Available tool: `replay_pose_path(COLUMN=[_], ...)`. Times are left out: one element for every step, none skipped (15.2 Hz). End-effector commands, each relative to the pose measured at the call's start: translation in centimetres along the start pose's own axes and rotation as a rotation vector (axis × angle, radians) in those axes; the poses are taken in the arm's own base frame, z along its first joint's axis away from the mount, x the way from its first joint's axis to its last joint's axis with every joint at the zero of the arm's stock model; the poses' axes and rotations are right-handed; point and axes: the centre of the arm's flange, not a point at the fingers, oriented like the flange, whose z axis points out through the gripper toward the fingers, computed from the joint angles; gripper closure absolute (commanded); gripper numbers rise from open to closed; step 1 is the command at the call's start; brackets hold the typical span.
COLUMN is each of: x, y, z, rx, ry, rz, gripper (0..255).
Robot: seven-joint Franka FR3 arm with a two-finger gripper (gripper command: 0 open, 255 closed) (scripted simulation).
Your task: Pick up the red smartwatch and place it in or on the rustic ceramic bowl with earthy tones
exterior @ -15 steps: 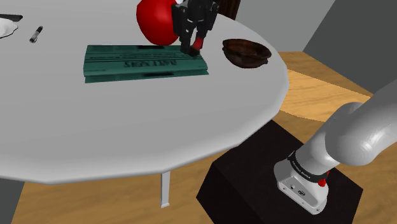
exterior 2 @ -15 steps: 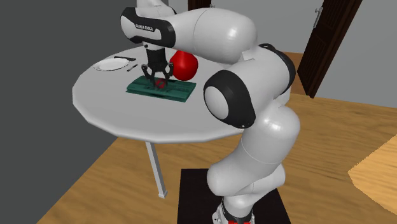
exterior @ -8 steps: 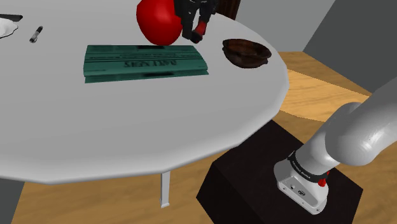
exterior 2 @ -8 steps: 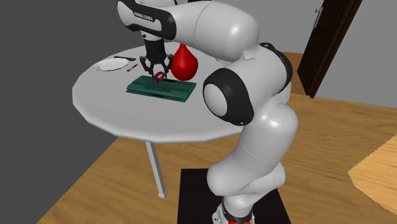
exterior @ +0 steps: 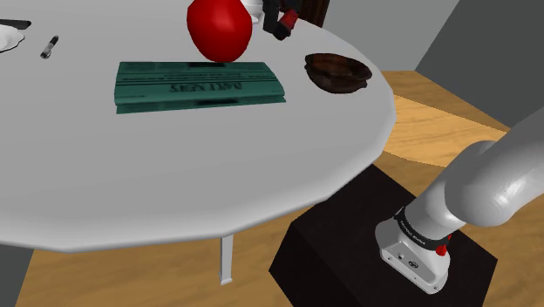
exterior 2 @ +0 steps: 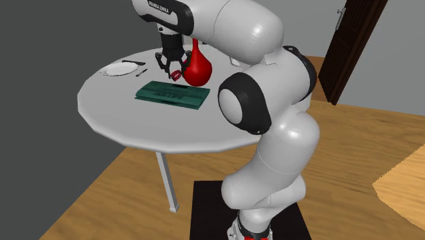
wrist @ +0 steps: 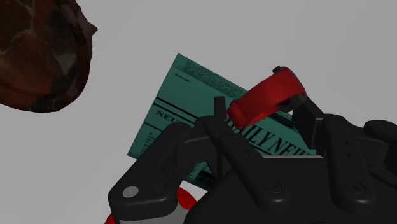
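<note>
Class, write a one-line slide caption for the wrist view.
Gripper clasps the red smartwatch above a green newspaper on the grey table, brown bowl nearby.

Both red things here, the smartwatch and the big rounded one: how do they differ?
The smartwatch is small and band-shaped; the rounded thing is far bigger and bulbous. The smartwatch is clasped in the gripper, off the table; the rounded thing stands on the table by the newspaper. Both are red.
</note>
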Motion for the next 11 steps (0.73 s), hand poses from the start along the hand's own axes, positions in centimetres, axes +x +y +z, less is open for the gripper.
replay_pose_path(x=[-0.5, -0.7, -0.9, -1.1, -1.3, -1.5, -1.7, -1.9, -2.1, -2.3, -2.5], y=[2.5, 3.8, 5.1, 6.5, 7.8, 9.1, 10.4, 11.7, 13.0, 14.3, 15.6], z=[0.0, 0.0, 0.0, 0.0, 0.0, 0.0, 0.0, 0.0, 0.0, 0.0, 0.0], rx=[0.001, 0.001, 0.001, 0.001, 0.001, 0.001, 0.001, 0.001, 0.001, 0.001, 0.001], ry=[0.0, 0.0, 0.0, 0.0, 0.0, 0.0, 0.0, 0.0, 0.0, 0.0, 0.0], rz=[-0.001, -0.001, -0.001, -0.001, -0.001, -0.001, -0.001, -0.001, -0.001, -0.001, -0.001], gripper=[255, 255, 255, 255, 255, 255, 255, 255, 255, 255, 255])
